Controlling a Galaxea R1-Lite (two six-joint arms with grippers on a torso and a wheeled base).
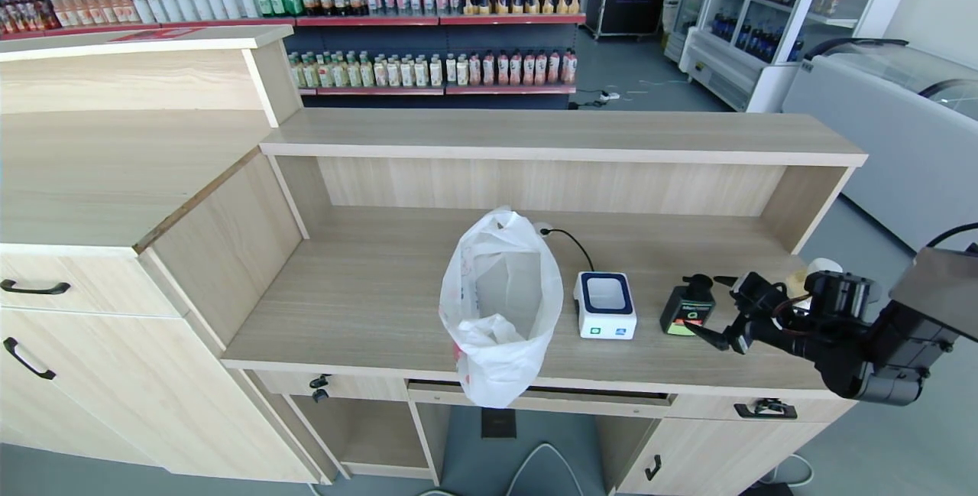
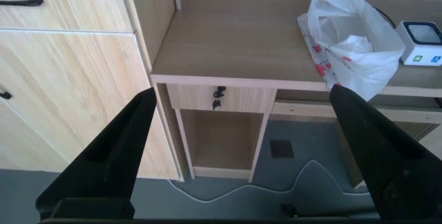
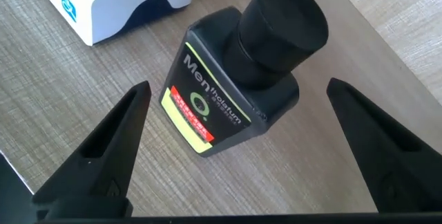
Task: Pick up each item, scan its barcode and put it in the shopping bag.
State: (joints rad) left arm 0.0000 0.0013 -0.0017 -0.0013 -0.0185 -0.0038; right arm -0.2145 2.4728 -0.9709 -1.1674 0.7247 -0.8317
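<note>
Head view: black pump bottle (image 1: 686,311) stood upright on the counter (image 1: 367,290), just right of the white scanner (image 1: 606,303). The shopping bag (image 1: 500,305) stood open just left of the scanner, sagging over the counter's front edge. I logged the right gripper (image 1: 709,309) beside the bottle, fingers (image 3: 103,162) spread wide to either side of it with no contact visible. The left gripper (image 2: 243,92) was likewise wide and empty, low before the counter's front, left of the bag.
</note>
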